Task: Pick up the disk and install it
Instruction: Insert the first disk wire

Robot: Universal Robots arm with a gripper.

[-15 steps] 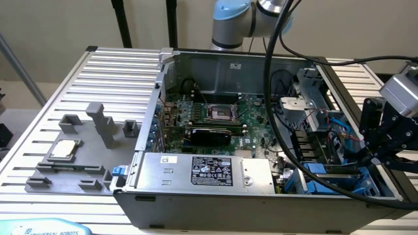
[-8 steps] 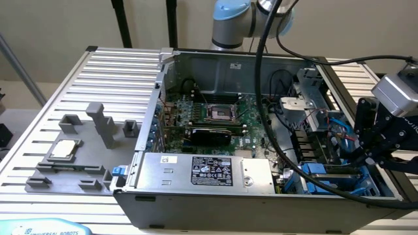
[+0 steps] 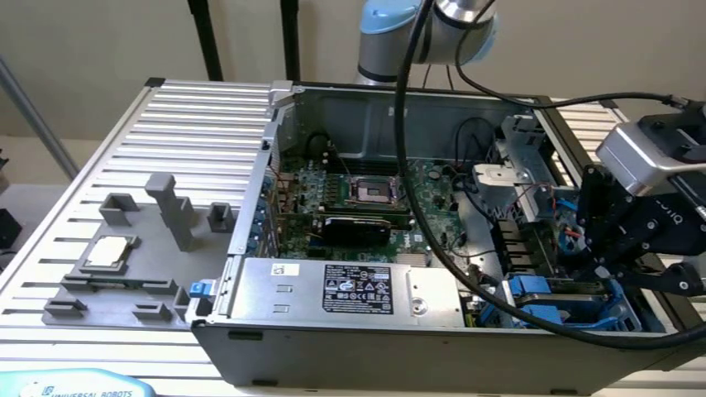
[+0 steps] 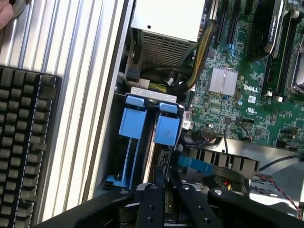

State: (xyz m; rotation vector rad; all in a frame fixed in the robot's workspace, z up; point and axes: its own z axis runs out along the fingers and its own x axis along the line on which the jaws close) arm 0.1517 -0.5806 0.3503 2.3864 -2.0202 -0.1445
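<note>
Disk (image 4: 164,130): blue carrier frame, standing on edge in drive bay at PC case (image 3: 331,351) corner, just beside power-supply box (image 3: 342,288), next to another blue carrier.

A counter (image 3: 165,132) of ribbed, light aluminium slats carries everything. On it lies an open grey computer case (image 3: 364,347), its side panel off and its inside facing up. To the exterior view's left of the case sits a grey plastic fixture (image 3: 132,256) with upright posts and low blocks, and a small square silver CPU chip (image 3: 107,251) rests on it. In the wrist view a black keyboard (image 4: 23,147) lies on the slats beside the case wall.
</note>
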